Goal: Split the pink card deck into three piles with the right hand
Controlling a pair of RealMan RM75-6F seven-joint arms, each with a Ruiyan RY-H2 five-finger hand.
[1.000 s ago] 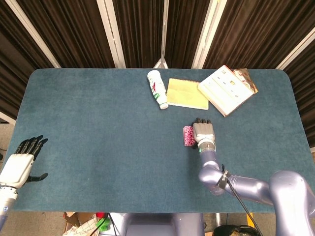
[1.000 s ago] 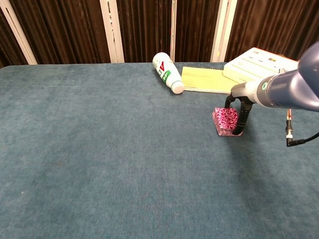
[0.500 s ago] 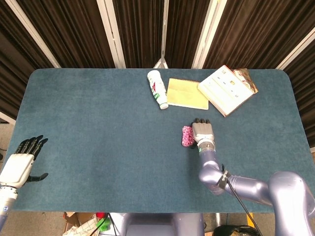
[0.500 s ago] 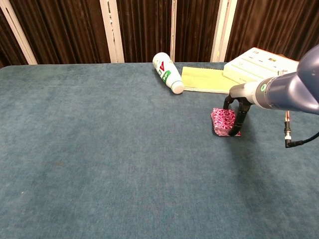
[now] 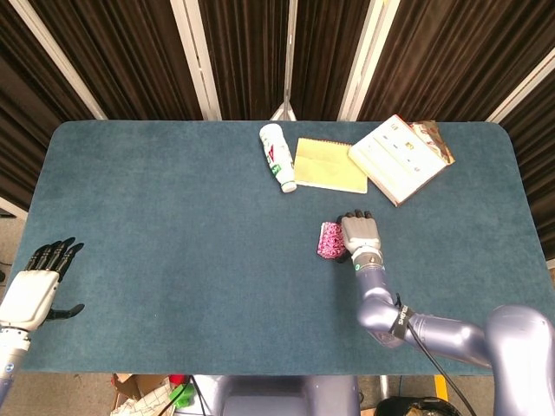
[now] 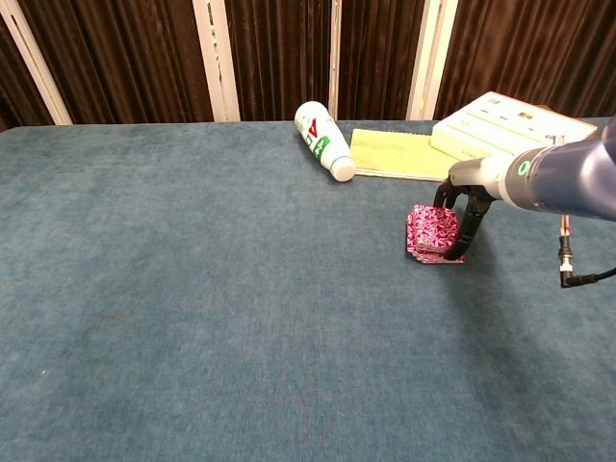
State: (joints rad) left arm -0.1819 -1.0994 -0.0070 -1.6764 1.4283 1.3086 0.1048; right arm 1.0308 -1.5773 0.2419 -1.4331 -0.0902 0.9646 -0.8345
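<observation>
The pink card deck point(image 5: 328, 240) lies on the blue table point(image 5: 173, 225), right of centre. My right hand point(image 5: 360, 232) sits right against its right side. In the chest view the right hand's point(image 6: 469, 198) dark fingers curl down over the pink card deck point(image 6: 431, 231) and grip it. The upper cards look raised and shifted a little left of the bottom ones. How many cards are lifted cannot be told. My left hand point(image 5: 35, 290) hangs off the table's near left corner, fingers spread and holding nothing.
A white bottle point(image 5: 277, 157) lies on its side at the back, beside a yellow notepad point(image 5: 329, 165). A white box point(image 5: 397, 159) lies further right. All three are just behind the deck.
The right hand has nudged the deck's upper cards slightly left and tilted them up. The left hand has not moved.
</observation>
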